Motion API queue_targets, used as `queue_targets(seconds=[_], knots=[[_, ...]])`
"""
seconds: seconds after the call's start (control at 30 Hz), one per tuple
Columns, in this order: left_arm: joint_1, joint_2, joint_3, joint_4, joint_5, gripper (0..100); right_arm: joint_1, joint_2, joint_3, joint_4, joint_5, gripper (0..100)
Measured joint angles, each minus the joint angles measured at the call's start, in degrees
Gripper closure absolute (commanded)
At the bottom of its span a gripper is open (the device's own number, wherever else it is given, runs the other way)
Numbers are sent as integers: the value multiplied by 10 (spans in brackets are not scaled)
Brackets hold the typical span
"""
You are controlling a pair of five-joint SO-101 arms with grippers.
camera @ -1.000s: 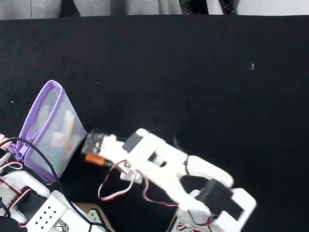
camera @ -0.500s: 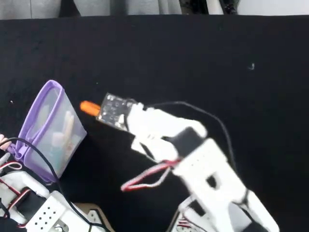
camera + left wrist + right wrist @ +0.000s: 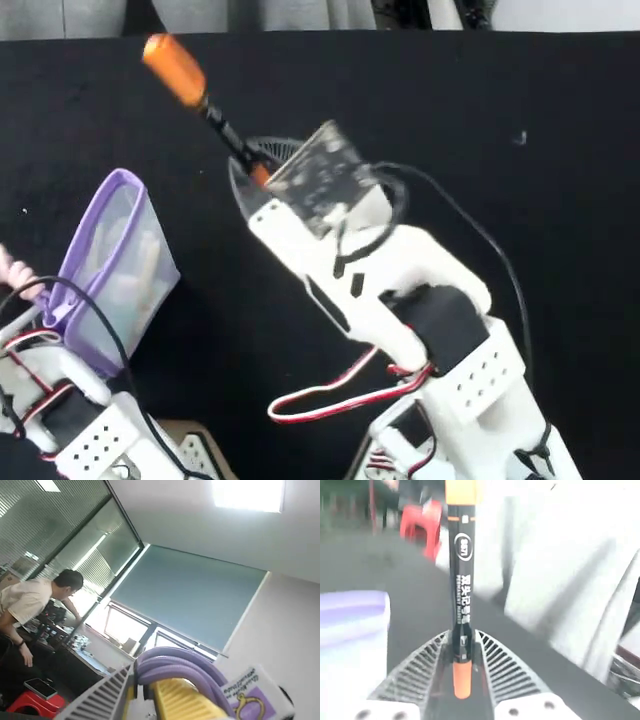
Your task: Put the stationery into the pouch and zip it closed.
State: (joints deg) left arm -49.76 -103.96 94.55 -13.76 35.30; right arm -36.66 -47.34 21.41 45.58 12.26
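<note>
A clear pouch point(image 3: 112, 268) with a purple zip rim stands open-mouthed at the table's left, with several stationery items inside. My left gripper point(image 3: 45, 305) is shut on its purple strap; in the left wrist view the looped strap point(image 3: 175, 662) sits at a grey ribbed finger point(image 3: 100, 696) and a yellow one. My right gripper point(image 3: 255, 170) is raised high over the table's middle, shut on a black marker point(image 3: 190, 85) with an orange cap that points up toward the far left. In the right wrist view the marker point(image 3: 461, 580) stands straight between the fingers, with the pouch point(image 3: 350, 625) off to one side.
The black table point(image 3: 480, 120) stretches wide to the right and back. The right arm's white body point(image 3: 400, 320) and its red and white cables point(image 3: 330, 395) hang over the near middle. The left arm's base point(image 3: 80, 440) fills the near left corner.
My right arm has swung up from low beside the pouch to high above the table, carrying the marker, which now points up and to the far left. The pouch barely shifted.
</note>
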Motion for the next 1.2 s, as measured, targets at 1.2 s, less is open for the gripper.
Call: queue_targets(seconds=[1.2], knots=[[72,-1,-11,39,0,971,-200,120,332,-650,-207,988]])
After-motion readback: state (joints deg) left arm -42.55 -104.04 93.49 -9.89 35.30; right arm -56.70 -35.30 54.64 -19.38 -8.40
